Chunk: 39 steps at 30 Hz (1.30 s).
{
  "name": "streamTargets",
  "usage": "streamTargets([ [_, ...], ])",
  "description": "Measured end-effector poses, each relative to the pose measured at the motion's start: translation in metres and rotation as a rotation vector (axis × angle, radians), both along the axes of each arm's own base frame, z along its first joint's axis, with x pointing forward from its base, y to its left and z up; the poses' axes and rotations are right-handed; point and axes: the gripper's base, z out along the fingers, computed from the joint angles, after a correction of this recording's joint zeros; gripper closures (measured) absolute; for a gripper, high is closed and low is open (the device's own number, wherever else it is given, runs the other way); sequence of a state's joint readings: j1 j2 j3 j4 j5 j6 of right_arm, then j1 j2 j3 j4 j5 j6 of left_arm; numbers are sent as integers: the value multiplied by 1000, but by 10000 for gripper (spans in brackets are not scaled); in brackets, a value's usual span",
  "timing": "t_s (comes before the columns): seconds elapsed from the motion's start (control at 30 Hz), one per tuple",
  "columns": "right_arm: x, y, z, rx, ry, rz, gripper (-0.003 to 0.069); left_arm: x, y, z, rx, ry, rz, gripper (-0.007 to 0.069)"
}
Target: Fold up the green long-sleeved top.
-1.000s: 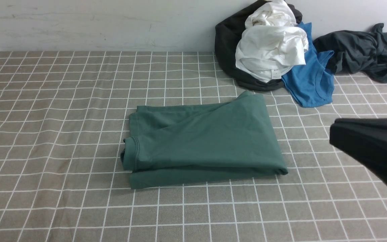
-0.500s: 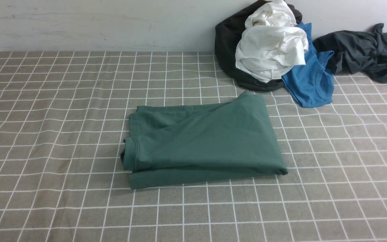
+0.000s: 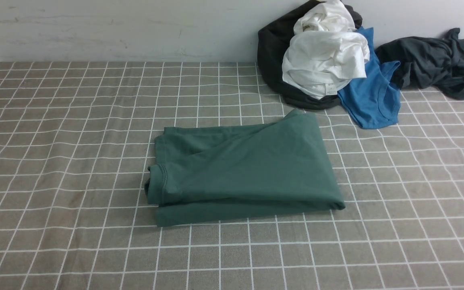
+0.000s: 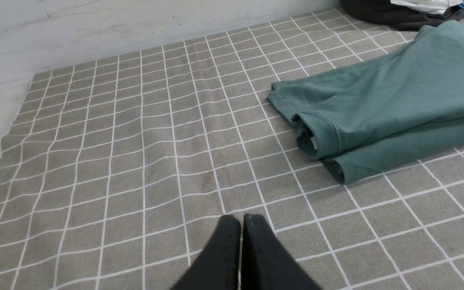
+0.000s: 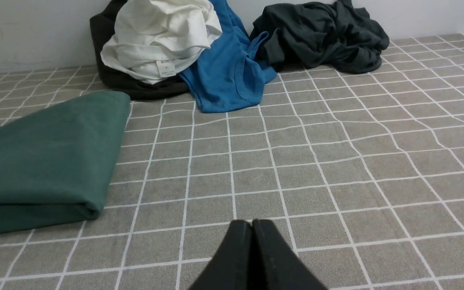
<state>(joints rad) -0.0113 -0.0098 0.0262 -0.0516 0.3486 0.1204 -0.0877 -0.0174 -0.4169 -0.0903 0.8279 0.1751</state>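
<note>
**Green top folded mid-bench, both arms pulled clear**

Bench (image 3: 54, 121): covered by a grey-tan cloth with a white grid, slightly rippled on the left half, running back to a pale wall (image 3: 115, 28).

Green long-sleeved top (image 3: 244, 169): folded into a compact, roughly rectangular stack, lying flat at bench centre. Ribbed hem or cuff edge rolls out at its 9 o'clock end; smooth fold along the 3 o'clock side; lower layer sticks out along the 6 o'clock edge. In the left wrist view (image 4: 385, 100) a small white tag shows tucked inside the rolled edge. In the right wrist view (image 5: 42, 161) only the smooth folded end is seen. Nothing touches it.

Clothes pile at 1 o'clock from the top, against the wall, apart from it: black garment (image 3: 272, 52) at the base, crumpled white garment (image 3: 324, 60) on it with a small label at its lower edge, blue top (image 3: 373, 96) spilling out from under the white one toward 5 o'clock. Dark grey garment (image 3: 433, 64) bunched further toward 3 o'clock, just beside the blue one.

Left gripper (image 4: 242, 219): black fingers pressed together, nothing between them, above bare bench at 8 o'clock of the top, well apart from it. Not seen in front view.

Right gripper (image 5: 252, 223): black fingers pressed together, holding nothing, above bare bench at 4 o'clock of the top, well apart from it. Not seen in front view.
</note>
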Motion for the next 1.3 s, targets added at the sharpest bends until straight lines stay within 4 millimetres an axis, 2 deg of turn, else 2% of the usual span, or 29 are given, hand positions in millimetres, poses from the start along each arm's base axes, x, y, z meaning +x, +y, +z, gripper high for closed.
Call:
streamTargets([
  [1.13, 0, 0, 0, -8, 1, 9, 673, 0, 0, 0, 0, -1, 0, 632],
  [1.3, 0, 0, 0, -8, 1, 9, 673, 12, 0, -7, -10, -93, 20, 632],
])
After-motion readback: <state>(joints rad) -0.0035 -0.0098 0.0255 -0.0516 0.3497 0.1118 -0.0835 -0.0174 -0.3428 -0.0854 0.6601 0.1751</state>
